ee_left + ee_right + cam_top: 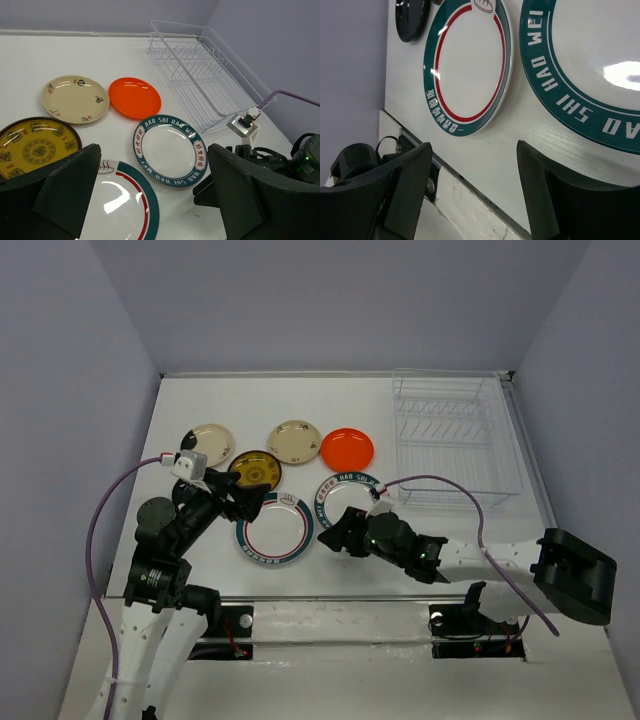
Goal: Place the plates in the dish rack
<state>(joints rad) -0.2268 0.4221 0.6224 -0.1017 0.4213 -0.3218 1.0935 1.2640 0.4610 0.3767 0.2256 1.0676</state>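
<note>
All seven plates lie flat on the desk (pixel 250 400), none in the dish rack (pixel 455 435), which stands at the far right corner, close to the right arm.

The left pincer (pixel 248 502) is spread wide and holds nothing. From above it sits over the far-left rim of the red-ringed plate (pixel 274 528), just beside the amber plate (pixel 255 470). In its wrist view, the red-ringed plate lies low between the fingers, the amber plate shows past the left finger, and the lettered plate (pixel 350 495) lies straight ahead in the gap. The fingers touch no plate.

The right pincer (pixel 335 532) is also spread and empty. It hangs over the strip of desk between the two large plates, at the near-left rim of the lettered plate. Its own camera shows bare desk and the desk's near edge between the fingers, with the red-ringed plate beyond the left finger and the lettered plate's teal rim beyond the right.

One cream plate (pixel 208 440) lies far left. The other cream plate (pixel 296 441) lies just beside the orange-red plate (pixel 347 448); the lettered plate is the nearest of them to the rack.

A dark rounded shape (pixel 412 17) at the top of the right wrist view is the seventh plate, a black one.
</note>
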